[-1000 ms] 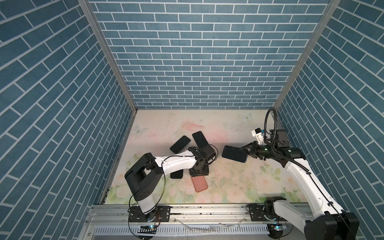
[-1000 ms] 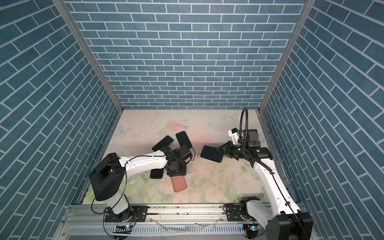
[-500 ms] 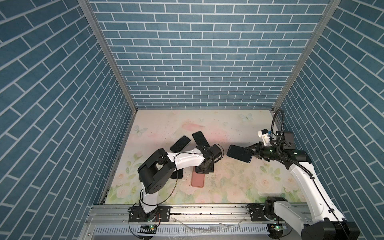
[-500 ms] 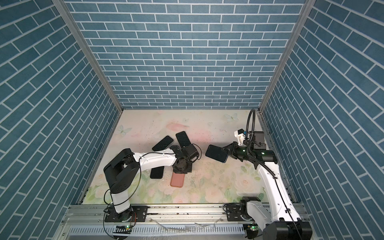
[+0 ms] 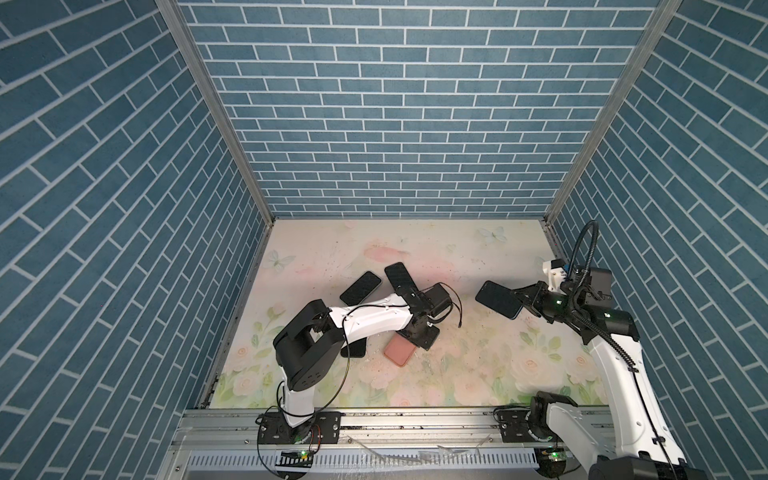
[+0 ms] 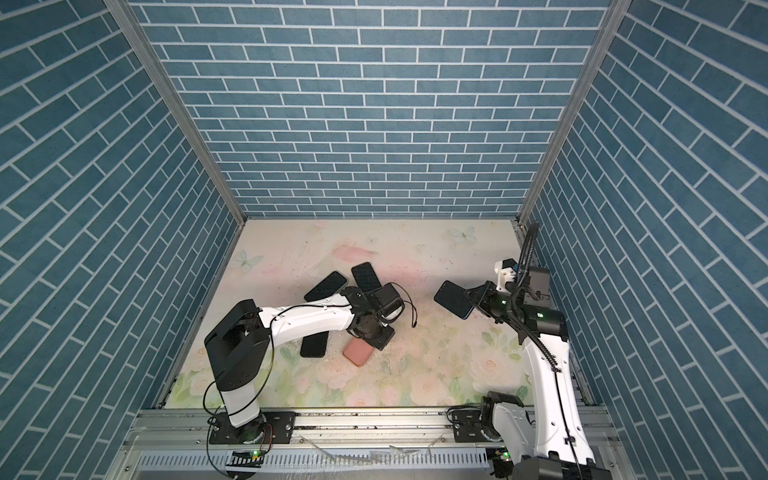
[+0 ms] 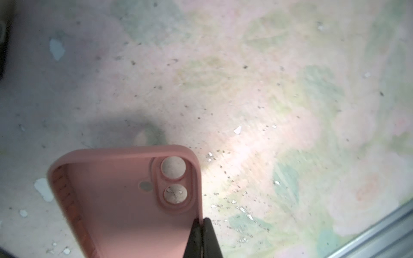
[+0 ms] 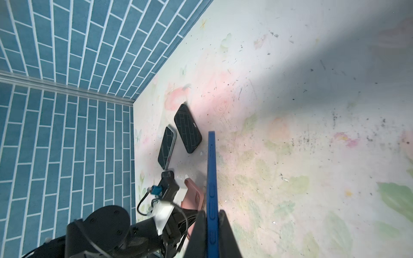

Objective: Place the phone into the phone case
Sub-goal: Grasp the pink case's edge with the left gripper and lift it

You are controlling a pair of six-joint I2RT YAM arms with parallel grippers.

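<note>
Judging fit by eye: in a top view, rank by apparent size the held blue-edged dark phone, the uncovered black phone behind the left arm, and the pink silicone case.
1. Blue-edged dark phone, raised nearer the camera.
2. Uncovered black phone.
3. Pink silicone case, unsure: left arm hides part.
</note>
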